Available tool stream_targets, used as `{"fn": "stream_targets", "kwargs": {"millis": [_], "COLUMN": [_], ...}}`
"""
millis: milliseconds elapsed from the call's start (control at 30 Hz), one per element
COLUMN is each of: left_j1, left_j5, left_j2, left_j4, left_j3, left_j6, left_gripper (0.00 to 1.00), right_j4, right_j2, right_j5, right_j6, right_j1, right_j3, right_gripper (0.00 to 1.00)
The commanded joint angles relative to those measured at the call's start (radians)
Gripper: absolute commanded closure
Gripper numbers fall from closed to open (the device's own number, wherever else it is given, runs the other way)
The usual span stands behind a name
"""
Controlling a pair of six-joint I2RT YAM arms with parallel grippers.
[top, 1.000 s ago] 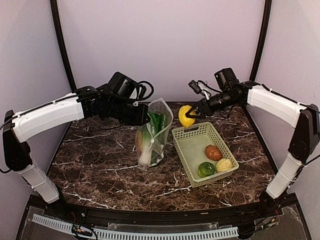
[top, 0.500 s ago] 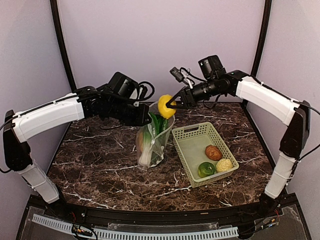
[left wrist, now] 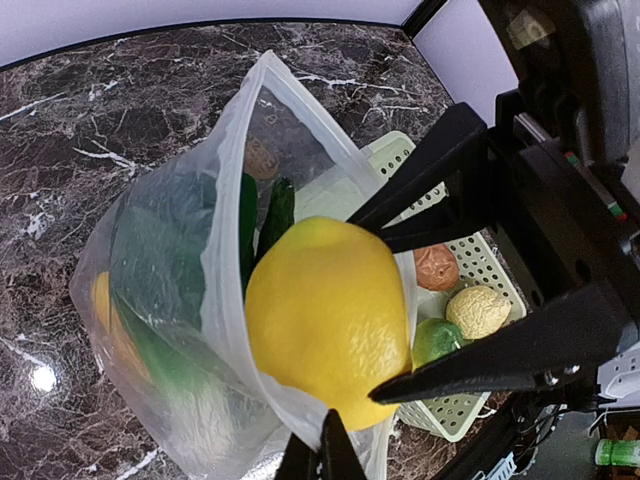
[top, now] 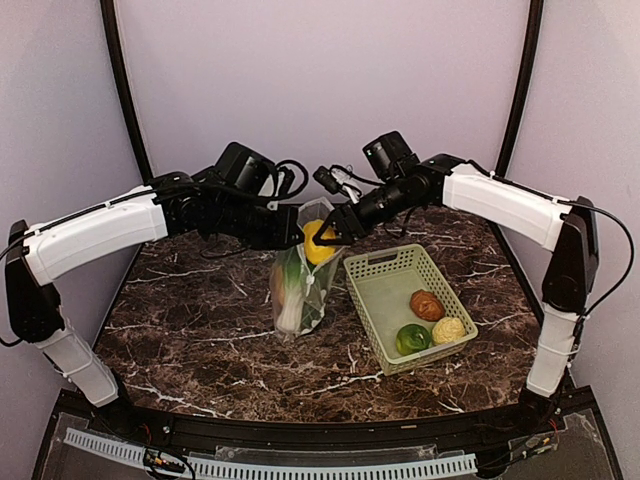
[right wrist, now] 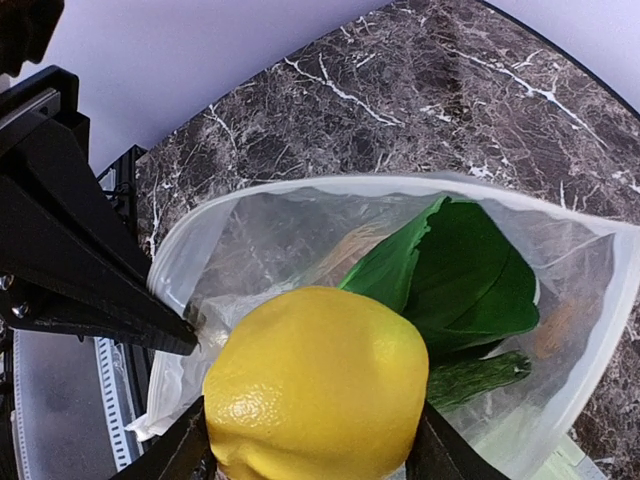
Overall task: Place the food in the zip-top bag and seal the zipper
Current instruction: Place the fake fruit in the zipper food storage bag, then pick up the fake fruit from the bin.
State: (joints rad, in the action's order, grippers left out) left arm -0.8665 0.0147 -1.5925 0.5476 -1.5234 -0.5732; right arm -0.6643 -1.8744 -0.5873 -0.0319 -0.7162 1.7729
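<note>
One lemon clamped in right gripper over zip-top bag mouth; left gripper, at lemon's 9 o'clock, pinched together on bag rim.

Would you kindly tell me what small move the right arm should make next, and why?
I would probably open the right fingers a little and let the lemon drop: it sits in the open mouth of the zip-top bag, above the green leaves, while the left fingers pinch the rim and hold it up.
</note>
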Motion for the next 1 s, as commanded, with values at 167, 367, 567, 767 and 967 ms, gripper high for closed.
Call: {"fn": "stream_targets", "kwargs": {"millis": [167,367,567,767,967], "left_j1": [0.000,0.000,0.000,0.001,0.005], "left_j5": [-0.008,0.023,0.037,0.049,0.084], "left_j2": [0.056,0.082,0.088,0.112,0.093], "left_j4": [-0.060,-0.079,-0.080,-0.077,-0.052], "left_j3": [-0.014,-0.006,0.016,0.050,0.108], "left_j6": [-0.010,-0.004,-0.005,-0.005,0.022], "left_gripper": [0.99,0.99,0.99,0.99,0.99], "right_j4": [-0.073,-0.127,-0.167,-0.189,-0.164], "right_j2": [-0.018,-0.026,-0.008,0.051,0.132], "right_j5": [0.035,-0.030,-0.094,-0.125,-0.147], "right_j6": [-0.025,-0.046,-0.064,-0.077,-0.107], "right_j1": [-0.066,-0.074,-0.071,0.006,0.149], "right_j3": [0.039,0.040,0.081,0.149,0.087], "right_gripper": [0.37,0.24,0.14,0.14,0.15]}}
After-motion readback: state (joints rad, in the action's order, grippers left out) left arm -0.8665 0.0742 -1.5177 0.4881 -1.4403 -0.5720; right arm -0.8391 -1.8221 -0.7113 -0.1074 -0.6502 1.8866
